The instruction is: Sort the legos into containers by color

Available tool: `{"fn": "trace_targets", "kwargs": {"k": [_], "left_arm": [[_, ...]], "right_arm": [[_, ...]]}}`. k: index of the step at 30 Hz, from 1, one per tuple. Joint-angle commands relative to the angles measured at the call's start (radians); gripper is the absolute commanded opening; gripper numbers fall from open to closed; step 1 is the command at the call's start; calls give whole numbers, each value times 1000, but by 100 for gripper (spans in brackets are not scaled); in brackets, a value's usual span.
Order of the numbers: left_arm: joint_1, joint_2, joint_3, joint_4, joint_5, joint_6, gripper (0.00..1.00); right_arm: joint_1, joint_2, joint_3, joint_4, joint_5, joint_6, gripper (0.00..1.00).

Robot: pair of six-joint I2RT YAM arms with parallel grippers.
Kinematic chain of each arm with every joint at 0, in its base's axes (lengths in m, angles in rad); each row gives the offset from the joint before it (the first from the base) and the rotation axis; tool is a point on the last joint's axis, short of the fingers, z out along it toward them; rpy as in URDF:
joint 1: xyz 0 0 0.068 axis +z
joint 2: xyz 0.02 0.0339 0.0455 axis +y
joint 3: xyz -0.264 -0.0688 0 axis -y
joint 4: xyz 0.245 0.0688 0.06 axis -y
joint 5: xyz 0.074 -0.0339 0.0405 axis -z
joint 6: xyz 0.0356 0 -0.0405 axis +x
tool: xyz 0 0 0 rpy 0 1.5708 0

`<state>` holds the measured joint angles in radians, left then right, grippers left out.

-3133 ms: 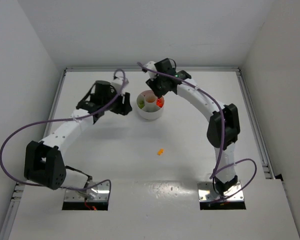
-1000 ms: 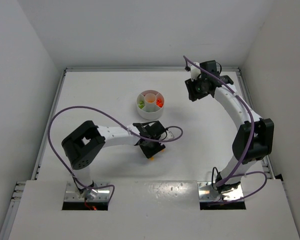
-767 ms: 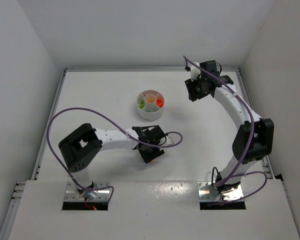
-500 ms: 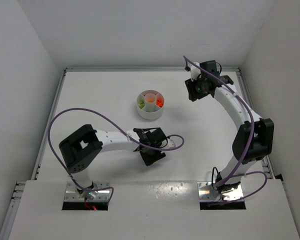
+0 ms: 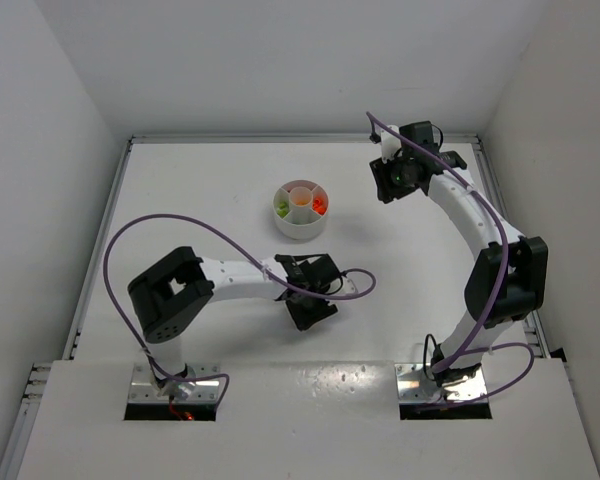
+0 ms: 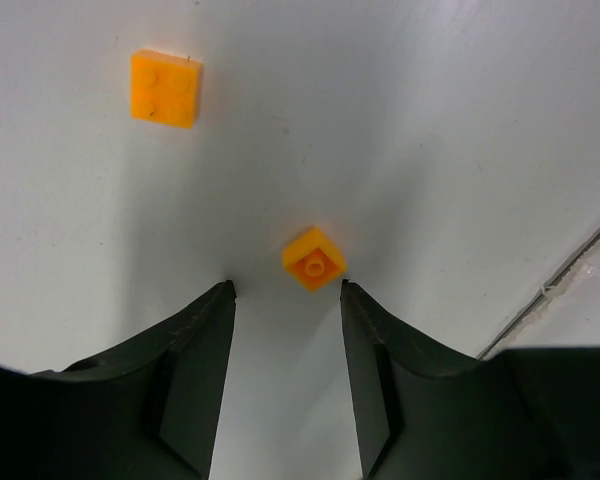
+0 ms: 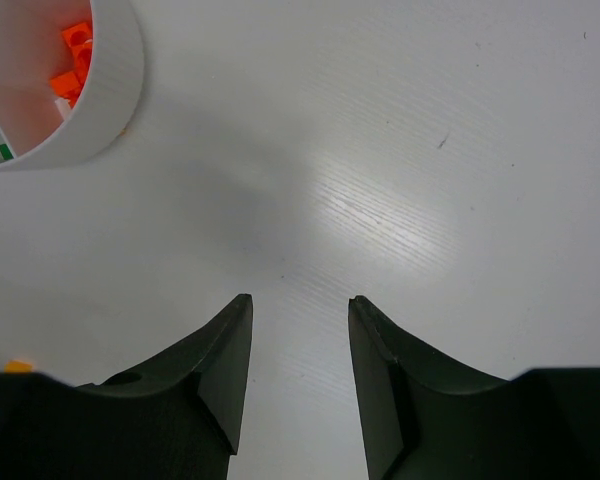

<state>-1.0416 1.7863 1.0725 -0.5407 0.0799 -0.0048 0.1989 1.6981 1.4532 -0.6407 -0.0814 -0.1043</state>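
Note:
Two orange legos lie on the white table in the left wrist view: a flat four-stud one (image 6: 166, 88) far ahead and a tiny single-stud one (image 6: 314, 258) just beyond my fingertips. My left gripper (image 6: 286, 288) (image 5: 313, 310) hangs open over them, with nothing between its fingers. In the top view the left gripper hides both bricks. The round white dish (image 5: 300, 230) holds green legos (image 5: 281, 208) in its left wedge and red ones (image 5: 320, 205) in its right wedge. My right gripper (image 7: 300, 300) (image 5: 388, 187) is open and empty, to the right of the dish (image 7: 120, 90).
A seam at the table's edge (image 6: 570, 280) runs close to the right of the left gripper. A speck of orange (image 7: 18, 366) shows at the left edge of the right wrist view. White walls enclose the table on three sides.
The left gripper has moved well to the right and toward the near edge, coming down low over the orange legos. The right arm has moved right, away from the dish.

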Motion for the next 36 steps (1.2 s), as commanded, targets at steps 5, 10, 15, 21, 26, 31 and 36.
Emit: {"fn": "trace_targets", "kwargs": {"k": [5, 10, 15, 21, 26, 31, 36], "left_arm": [[-28, 39, 20, 1, 41, 3, 53], [-37, 48, 40, 1, 41, 3, 50], [-37, 48, 40, 1, 41, 12, 41], [-37, 67, 50, 13, 41, 12, 37], [-37, 67, 60, 13, 41, 22, 43], [-37, 76, 60, 22, 41, 22, 41], [-37, 76, 60, 22, 41, 22, 29]], "right_arm": [[-3, -25, -1, 6, -3, -5, 44], [-3, -25, -1, 6, -3, -5, 44], [-3, -25, -1, 6, -3, -5, 44], [-3, -25, -1, 6, -3, -5, 44], [-3, -25, -1, 6, -3, -5, 44], [-3, -25, -1, 6, -3, -5, 44], [-3, -25, -1, 6, -3, -5, 44]]}}
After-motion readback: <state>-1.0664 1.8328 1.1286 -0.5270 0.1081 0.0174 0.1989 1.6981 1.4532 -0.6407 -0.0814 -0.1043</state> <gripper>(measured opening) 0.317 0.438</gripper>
